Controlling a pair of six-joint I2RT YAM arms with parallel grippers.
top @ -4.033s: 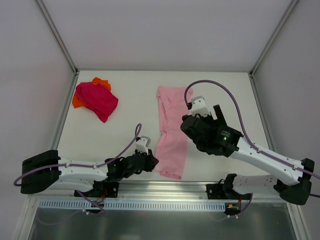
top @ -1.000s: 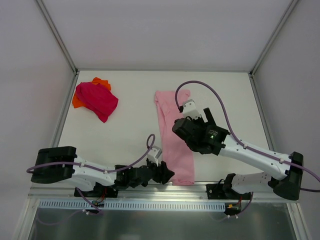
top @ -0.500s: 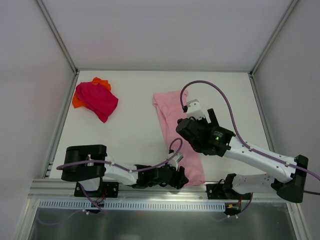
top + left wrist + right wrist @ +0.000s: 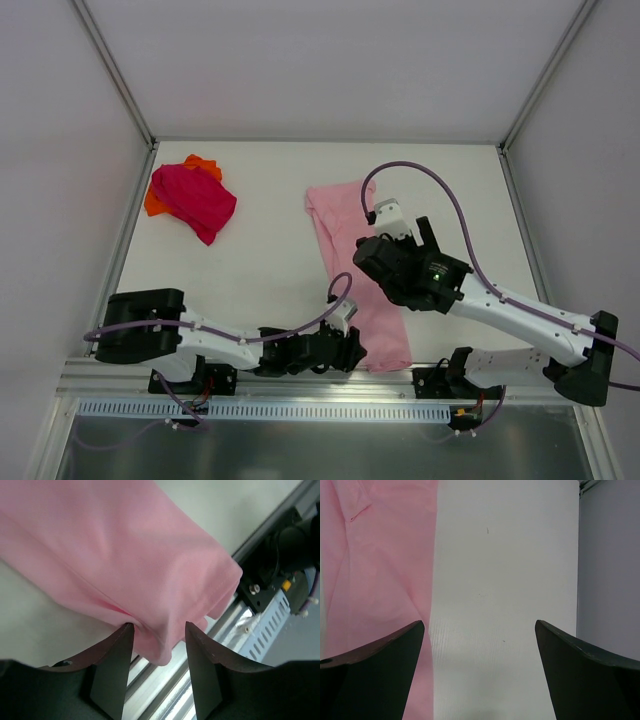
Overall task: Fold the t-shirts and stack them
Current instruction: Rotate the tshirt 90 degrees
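The light pink t-shirt [image 4: 343, 215] lies as a long folded strip down the middle of the table, also seen in the left wrist view [image 4: 125, 555] and the right wrist view [image 4: 380, 570]. My left gripper [image 4: 352, 350] sits at the strip's near left corner. Its jaws [image 4: 159, 625] are part-way open around a hanging fold of the hem; the left finger touches the cloth and the right one stands apart. My right gripper [image 4: 402, 238] hovers wide open over bare table just right of the strip [image 4: 479, 630], holding nothing. The magenta t-shirt [image 4: 195, 200] lies crumpled on the orange t-shirt [image 4: 154, 204] at the far left.
A metal rail [image 4: 300, 385] runs along the table's near edge, right under the left gripper [image 4: 165, 680]. The right arm's base [image 4: 290, 545] stands close by. Enclosure walls [image 4: 520, 120] bound the table on the left, back and right.
The left gripper slid right along the near edge, then back a little, and its jaws opened and let go of the hem. The pink strip's near end shifted right. The right arm barely moved.
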